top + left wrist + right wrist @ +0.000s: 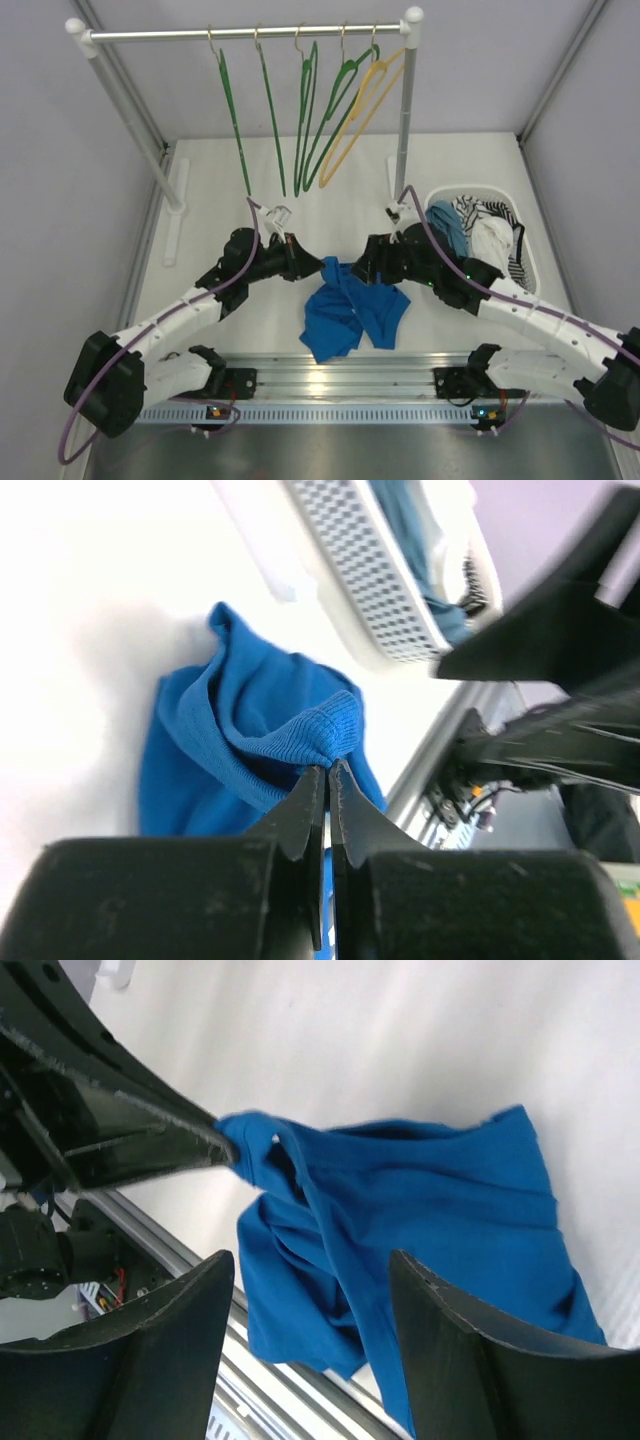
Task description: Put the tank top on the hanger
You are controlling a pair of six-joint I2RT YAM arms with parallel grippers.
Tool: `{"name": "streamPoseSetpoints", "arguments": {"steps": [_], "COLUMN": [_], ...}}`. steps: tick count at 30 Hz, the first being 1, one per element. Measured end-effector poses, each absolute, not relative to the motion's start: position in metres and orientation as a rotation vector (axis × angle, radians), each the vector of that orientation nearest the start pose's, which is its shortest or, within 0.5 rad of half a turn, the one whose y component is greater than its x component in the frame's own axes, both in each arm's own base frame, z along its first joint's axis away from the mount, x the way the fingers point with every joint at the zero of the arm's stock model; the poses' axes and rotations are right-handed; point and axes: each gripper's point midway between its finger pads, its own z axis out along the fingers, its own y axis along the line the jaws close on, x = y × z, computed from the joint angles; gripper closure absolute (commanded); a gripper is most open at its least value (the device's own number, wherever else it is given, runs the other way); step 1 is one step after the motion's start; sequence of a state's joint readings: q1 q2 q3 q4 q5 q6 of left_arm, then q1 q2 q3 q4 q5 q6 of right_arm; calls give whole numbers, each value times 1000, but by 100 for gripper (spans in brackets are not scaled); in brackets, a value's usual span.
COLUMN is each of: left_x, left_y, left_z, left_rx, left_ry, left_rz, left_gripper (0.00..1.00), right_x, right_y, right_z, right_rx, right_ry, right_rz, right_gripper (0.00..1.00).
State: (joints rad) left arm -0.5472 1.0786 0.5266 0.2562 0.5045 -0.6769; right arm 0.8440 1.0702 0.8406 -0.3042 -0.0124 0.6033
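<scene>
Tank top point(352, 315) bunched, corner pointing into left fingers point(303, 815)

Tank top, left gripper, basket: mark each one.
tank top point(345, 315): top external view, middle of the bunched fabric.
left gripper point(327, 772): left wrist view, between its fingertips.
basket point(375, 575): left wrist view, perforated side wall.

Robotics lab / test cell, not a home. Two robot arms point(170, 320) sit bolted to an alu rail point(340, 372) at the edge of a bare white table point(230, 200), w/ exposed purple cables point(64, 440). Plain grey partition walls point(60, 150) on 3 sides. Laundry props, i.e. clothes rack point(250, 34) & white basket point(530, 262), look staged for a demo.
</scene>
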Motion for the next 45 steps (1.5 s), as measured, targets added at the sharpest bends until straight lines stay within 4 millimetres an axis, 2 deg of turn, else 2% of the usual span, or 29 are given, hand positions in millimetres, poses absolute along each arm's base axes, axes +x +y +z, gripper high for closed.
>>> {"name": "streamPoseSetpoints", "arguments": {"steps": [2, 4, 8, 11, 14, 19, 22, 25, 28, 31, 32, 33, 34, 36, 38, 40, 41, 42, 43, 45], "left_x": [232, 237, 247, 251, 254, 256, 256, 255, 255, 255, 255, 254, 253, 251, 251, 252, 252, 253, 254, 256], "left_y": [-261, -256, -249, -245, -241, -239, -237, -236, -236, -235, -235, -235, -234, -234, -233, -232, -232, -232, -232, -232], "left_z": [165, 157, 147, 145, 144, 143, 141, 139, 140, 144, 146, 148, 151, 158, 174, 194, 207, 223, 239, 273], "left_rx": [215, 172, 112, 84, 62, 47, 46, 47, 51, 56, 60, 65, 70, 90, 118, 145, 159, 177, 191, 219], "left_ry": [2067, 2105, 2146, 2159, 2167, 2177, 2187, 2197, 2199, 2191, 2186, 2183, 2185, 2182, 2164, 2129, 2106, 2074, 2046, 1983], "left_rz": [-1233, -1181, -1099, -1058, -1027, -999, -990, -980, -975, -975, -976, -976, -973, -968, -962, -959, -959, -957, -958, -957], "left_gripper": [100, 100, 100, 100, 100, 100, 100, 100, 100, 100, 100, 100, 100, 100, 100, 100, 100, 100, 100, 100], "right_x": [198, 186, 147, 111, 87, 79, 80, 84, 89, 97, 100, 104, 106, 113, 123, 138, 147, 155, 167, 193], "right_y": [257, 244, 230, 222, 216, 211, 206, 201, 200, 206, 208, 208, 208, 209, 215, 225, 228, 229, 226, 206], "right_z": [188, 177, 131, 94, 75, 64, 51, 33, 22, 22, 23, 25, 28, 42, 75, 132, 168, 195, 238, 301], "right_rx": [-241, -223, -245, -306, -339, -278, -239, -211, -199, -185, -179, -175, -172, -165, -153, -126, -100, -82, -42, 48], "right_ry": [2224, 2258, 2394, 2522, 2593, 2609, 2616, 2626, 2617, 2578, 2562, 2544, 2531, 2499, 2440, 2346, 2285, 2242, 2167, 2047], "right_rz": [833, 807, 763, 697, 634, 564, 513, 436, 394, 400, 401, 397, 393, 382, 392, 443, 486, 516, 556, 584], "right_gripper": [39, 39, 37, 32, 29, 27, 36, 37, 43, 75, 91, 96, 100, 100, 100, 100, 100, 100, 100, 100]}}
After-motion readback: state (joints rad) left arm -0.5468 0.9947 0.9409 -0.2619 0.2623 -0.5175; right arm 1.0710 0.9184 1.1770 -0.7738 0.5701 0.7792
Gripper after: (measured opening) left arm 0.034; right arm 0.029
